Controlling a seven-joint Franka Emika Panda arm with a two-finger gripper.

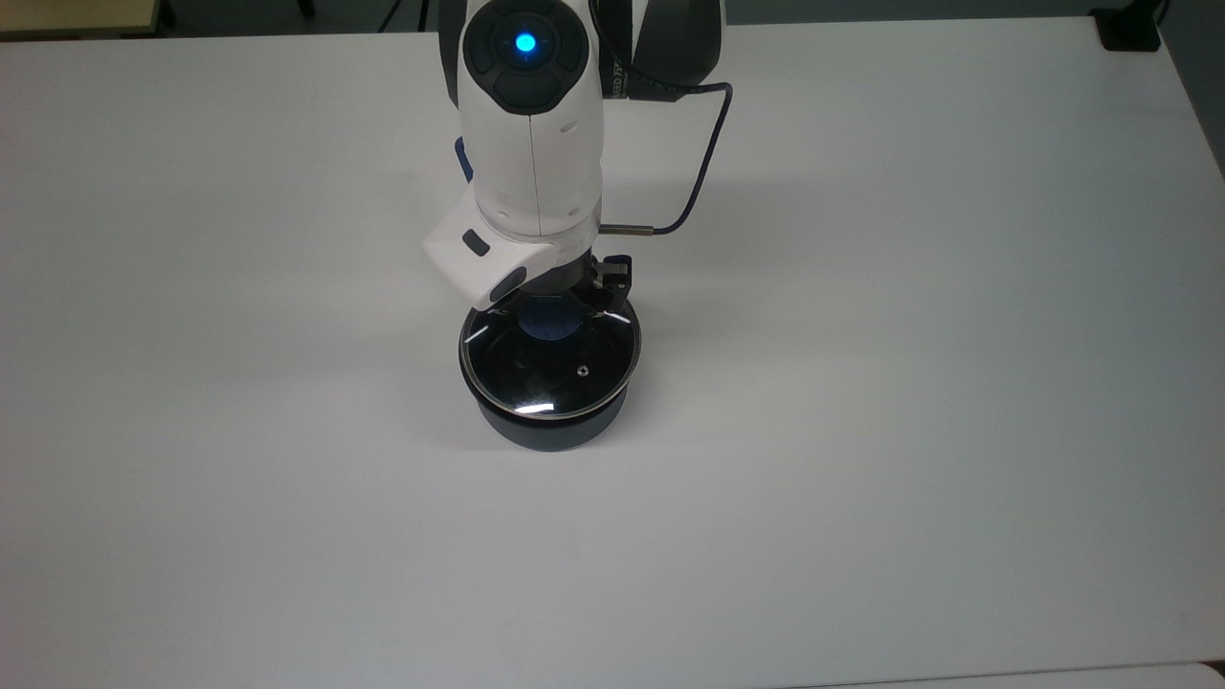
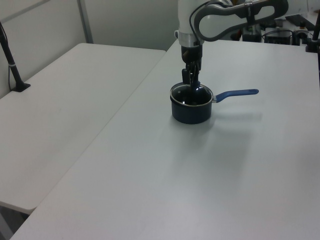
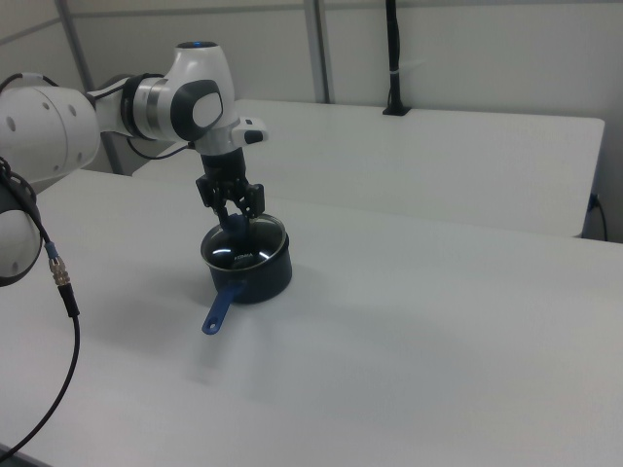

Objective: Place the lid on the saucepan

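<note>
Item: lid (image 1: 550,359), clear glass with thin steel rim and blue knob, lying level across the mouth of the saucepan (image 1: 550,421), rim matching rim all round in the top view. Saucepan: dark, round, upright on the white counter (image 1: 861,383), long blue handle (image 2: 237,93) pointing away from the pot to the left view's right. Gripper (image 3: 233,216): directly above the saucepan's centre, fingers pointing down and closed around the knob, nothing else held. Status, as judged: lid apparently seated or very nearly so, release not yet made. Hazards, as judged: lifting off before the fingers part, dragging the lid back up or tipping it onto one edge of the saucepan; opening with any sideways pull, sliding the glass off the rim or nudging the light pot along the smooth counter; pressing further down onto the saucepan, loading the glass through the knob; a finger catching the knob on withdrawal, leaving the lid askew on the saucepan.
</note>
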